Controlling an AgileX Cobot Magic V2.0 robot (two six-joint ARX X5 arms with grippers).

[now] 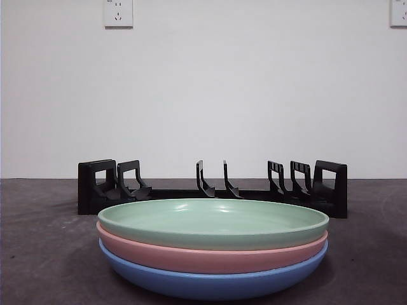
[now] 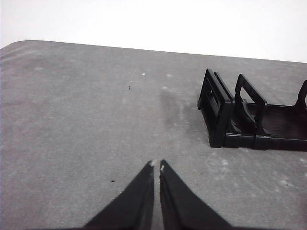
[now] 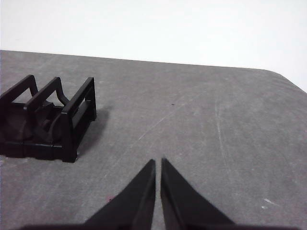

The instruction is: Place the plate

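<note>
While both arms wait over bare table (image 2: pixel 72 120), the black rack (image 1: pixel 213 187) stands off to one side of each gripper. Three plates sit stacked before it: green plate (image 1: pixel 213 222) on pink (image 1: pixel 210 257) on blue (image 1: pixel 210 284). Left gripper (image 2: pixel 157 165) and right gripper (image 3: pixel 158 162) have jaws pressed together, holding nothing.

Right gripper (image 3: pixel 157 165), jaws together, above table (image 3: pixel 201 124) near rack (image 3: pixel 48 122).

I face a plain white wall (image 1: pixel 203 89): one white plastic socket (image 1: pixel 118 13) at eleven o'clock, a second socket (image 1: pixel 399 13) at one, above the grey matte tabletop (image 1: pixel 38 254).
</note>
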